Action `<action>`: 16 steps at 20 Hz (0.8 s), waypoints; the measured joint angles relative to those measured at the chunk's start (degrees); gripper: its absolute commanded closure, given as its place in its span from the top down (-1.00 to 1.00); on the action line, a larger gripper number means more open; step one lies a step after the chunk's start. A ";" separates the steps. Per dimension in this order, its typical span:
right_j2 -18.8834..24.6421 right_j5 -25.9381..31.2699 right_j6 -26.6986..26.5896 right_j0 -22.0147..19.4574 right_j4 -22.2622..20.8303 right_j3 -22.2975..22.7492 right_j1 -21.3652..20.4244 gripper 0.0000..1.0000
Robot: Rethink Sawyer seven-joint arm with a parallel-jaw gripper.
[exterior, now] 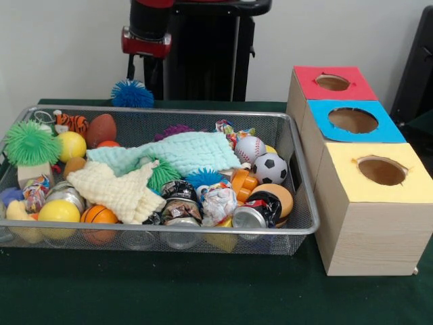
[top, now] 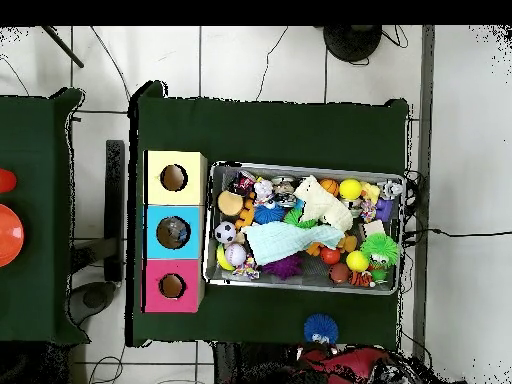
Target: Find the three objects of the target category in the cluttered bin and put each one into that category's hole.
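A wire mesh bin (exterior: 298, 227) holds a jumble of toys. A baseball (exterior: 249, 148) and a soccer ball (exterior: 270, 168) lie at its right. A small basketball (exterior: 99, 214) and a yellow ball (exterior: 59, 210) sit front left, and a green spiky ball (exterior: 30, 143) is far left. A mint cloth (exterior: 179, 152) and a cream cloth (exterior: 122, 189) cover the middle. Crushed cans (exterior: 250, 217) lie in front. My gripper (exterior: 145, 47) hangs drawn back behind the bin, low over the table. In the overhead view the bin (top: 305, 168) stands right of the boxes.
Three wooden boxes with round holes stand in a row beside the bin: red top (exterior: 304, 84), blue top (exterior: 321, 128), yellow top (exterior: 345, 183). A blue spiky ball (exterior: 132, 93) lies on the green table behind the bin, outside it.
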 measured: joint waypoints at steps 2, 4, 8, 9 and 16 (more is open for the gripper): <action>-0.99 0.02 0.00 0.37 0.33 -0.85 1.32 1.00; -1.71 0.01 0.00 0.40 0.63 -1.57 2.26 1.00; -2.85 0.00 0.00 0.18 1.01 -3.04 3.83 1.00; -2.85 0.00 0.00 -0.08 1.01 -3.25 4.14 1.00; -1.97 0.00 0.00 -4.74 1.01 -3.77 5.80 1.00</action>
